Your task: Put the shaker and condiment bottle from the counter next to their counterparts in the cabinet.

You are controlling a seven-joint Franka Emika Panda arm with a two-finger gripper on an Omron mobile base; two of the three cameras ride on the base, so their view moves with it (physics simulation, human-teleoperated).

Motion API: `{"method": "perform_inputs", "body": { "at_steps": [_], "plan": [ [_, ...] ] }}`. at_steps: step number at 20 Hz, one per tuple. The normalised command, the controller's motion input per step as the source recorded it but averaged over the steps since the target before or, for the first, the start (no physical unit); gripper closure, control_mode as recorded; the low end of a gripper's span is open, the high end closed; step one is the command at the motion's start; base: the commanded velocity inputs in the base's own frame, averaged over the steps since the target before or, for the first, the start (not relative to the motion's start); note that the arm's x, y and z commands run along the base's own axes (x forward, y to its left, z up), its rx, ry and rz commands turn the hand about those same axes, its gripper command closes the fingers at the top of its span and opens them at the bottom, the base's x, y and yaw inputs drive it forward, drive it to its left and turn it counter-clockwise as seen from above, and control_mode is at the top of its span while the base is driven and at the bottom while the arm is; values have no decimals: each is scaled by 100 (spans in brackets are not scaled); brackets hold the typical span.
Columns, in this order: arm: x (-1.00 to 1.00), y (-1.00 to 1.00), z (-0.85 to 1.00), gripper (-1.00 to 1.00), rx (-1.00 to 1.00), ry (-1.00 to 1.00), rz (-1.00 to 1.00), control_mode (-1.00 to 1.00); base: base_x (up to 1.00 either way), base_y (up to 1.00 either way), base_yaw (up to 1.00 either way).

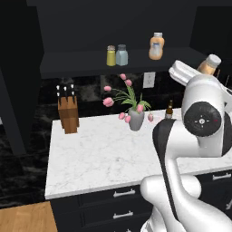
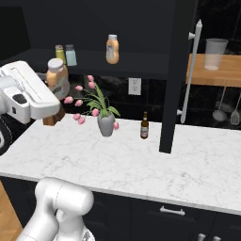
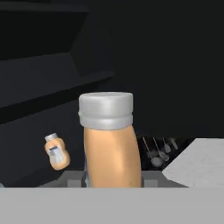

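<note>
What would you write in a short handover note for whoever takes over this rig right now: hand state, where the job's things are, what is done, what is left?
Hand: shut on the condiment bottle, held in the air, above the counter.
Shaker: already on the cabinet shelf, beside the yellow-green shaker.
Matching orange bottle: on the shelf, to the right of the shakers.
Done: shaker placed, bottle picked up.
Left: set the held bottle on the shelf next to its match, then release.

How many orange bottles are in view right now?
2. One orange bottle stands on the cabinet shelf, right of the two shakers; the other is gripped in the hand, raised above the counter.
</note>
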Motion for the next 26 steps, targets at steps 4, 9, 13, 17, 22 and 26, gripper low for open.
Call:
{"method": "perform_inputs", "body": {
  "at_steps": [4, 9, 13, 17, 22, 26],
  "plan": [
    [-47, -3, 47, 100, 0, 17, -1, -100, 0, 0, 0],
    [-6, 6, 19, 100, 1, 27, 0, -100, 0, 0, 0],
    [37, 0, 2, 100, -5, -1, 4, -100, 0, 0, 0],
    [69, -13, 10, 100, 0, 1, 10, -100, 0, 0, 0],
    [28, -7, -10, 100, -2, 1, 11, -100, 0, 0, 0],
    [56, 8, 0, 100, -7, 1, 1, -100, 0, 0, 0]
  ]
}}
